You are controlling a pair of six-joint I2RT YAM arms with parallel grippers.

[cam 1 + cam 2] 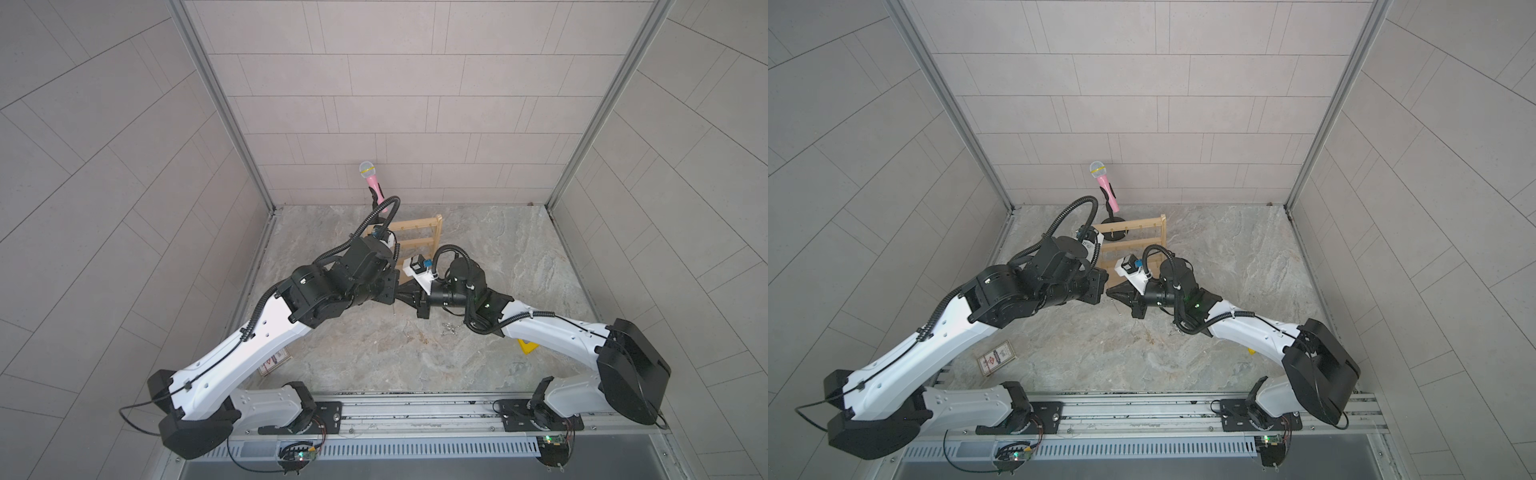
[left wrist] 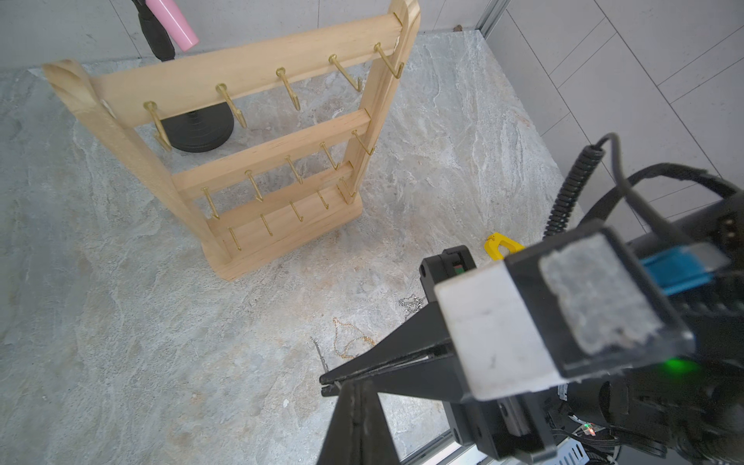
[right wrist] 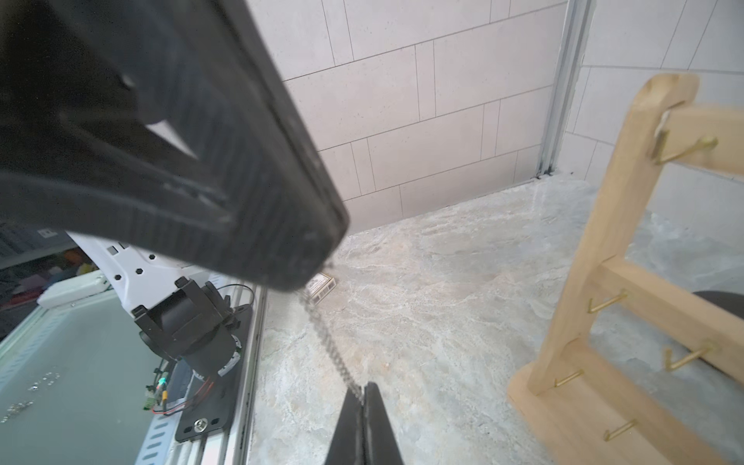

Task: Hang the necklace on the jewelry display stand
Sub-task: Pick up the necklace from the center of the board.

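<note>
**Necklace pinched between both tools, stand still bare**

You had both tools fully closed, tip to tip. In the right wrist view the silver necklace [image 3: 328, 338] ran straight from the left tool [image 3: 316, 263], upper left, down to the right tool [image 3: 364, 398] at bottom centre. The stand [image 2: 241, 68] stood just behind, its hooks [image 2: 289, 90] empty. Next, I judge, you needed to spread the loop and lift it over a hook.
</note>
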